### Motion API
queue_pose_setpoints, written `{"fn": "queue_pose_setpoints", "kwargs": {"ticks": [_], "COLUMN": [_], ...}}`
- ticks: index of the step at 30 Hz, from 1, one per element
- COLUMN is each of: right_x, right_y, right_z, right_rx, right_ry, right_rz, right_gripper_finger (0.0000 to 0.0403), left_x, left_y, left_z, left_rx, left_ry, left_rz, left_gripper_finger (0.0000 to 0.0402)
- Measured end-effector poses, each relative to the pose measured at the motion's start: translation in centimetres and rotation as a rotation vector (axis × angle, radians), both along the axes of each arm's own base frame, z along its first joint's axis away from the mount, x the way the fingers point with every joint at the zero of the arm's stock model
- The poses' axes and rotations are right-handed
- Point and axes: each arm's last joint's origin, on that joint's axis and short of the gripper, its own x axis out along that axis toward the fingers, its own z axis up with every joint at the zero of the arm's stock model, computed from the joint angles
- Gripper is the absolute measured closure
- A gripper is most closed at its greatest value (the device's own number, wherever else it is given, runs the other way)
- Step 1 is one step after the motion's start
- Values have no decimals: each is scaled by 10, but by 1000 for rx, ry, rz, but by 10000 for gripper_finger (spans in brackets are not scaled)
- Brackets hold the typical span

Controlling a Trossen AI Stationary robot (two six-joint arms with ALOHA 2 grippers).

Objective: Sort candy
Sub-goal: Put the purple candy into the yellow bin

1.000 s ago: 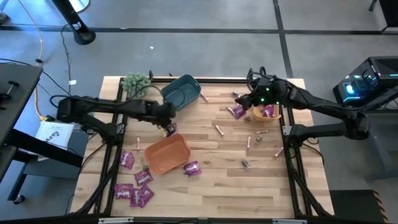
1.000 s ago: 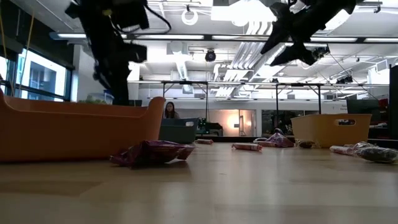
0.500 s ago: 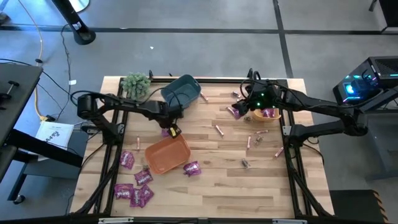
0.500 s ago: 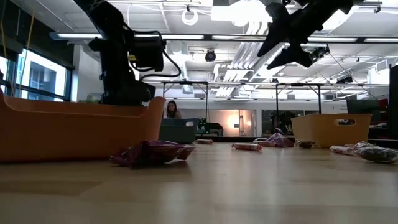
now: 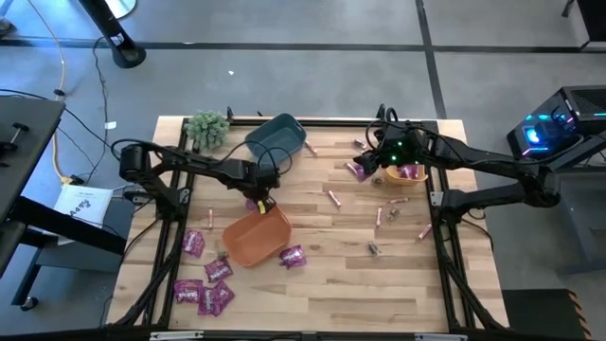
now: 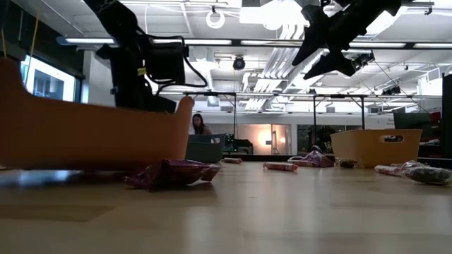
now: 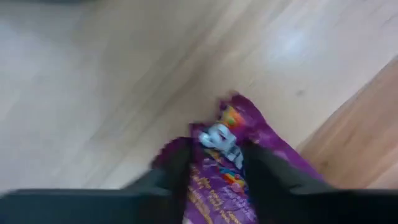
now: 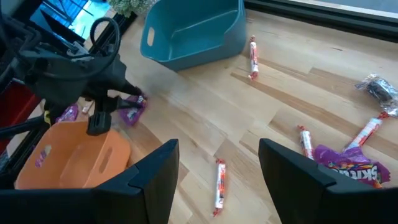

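Note:
My left gripper points down at the far rim of the orange bin and is closing on a magenta-purple candy packet. The bin stands tipped, its left end off the wood. My right gripper hangs open with nothing in it, high over the far right of the table, above another purple packet. Pink candy sticks and a small dark piece lie on the wood in the middle. Several purple packets lie at the near left. My left gripper has the purple packet between its two fingers, which come from above and point down. The packet's crumpled end sticks out past the fingertips, close over the wood. Whether the gripper also touches the orange bin's rim, I cannot tell.
A teal bin stands at the far side, left of the middle, with a green plant ball to its left. A yellow bin stands at the far right under my right arm. One purple packet lies just right of the orange bin.
My left gripper has come down to the table at the orange bin's far rim. In the last half second the bin has tipped, its left end rising off the wood, and it has turned a little.

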Motion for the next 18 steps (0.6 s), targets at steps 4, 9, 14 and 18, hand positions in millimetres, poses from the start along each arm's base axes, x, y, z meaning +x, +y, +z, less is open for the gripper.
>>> {"fn": "queue_pose_setpoints", "kwargs": {"ticks": [4,9,14,18], "right_x": [0,0,0,0], "right_y": [0,0,0,0], "right_z": [0,0,0,0], "right_rx": [-1,-7,-5,-5], "right_ry": [0,2,1,0], "right_rz": [-1,-5,-6,-6], "right_gripper_finger": [187,187,187,187], "left_x": [-7,-14,-28,-39], "left_y": [-1,-2,-3,-3], "left_z": [19,53,88,102], "left_rx": [21,48,97,136], "left_ry": [-52,-206,-356,-379], "left_rz": [2,39,57,-42], "left_gripper_finger": [388,401,401,401]}}
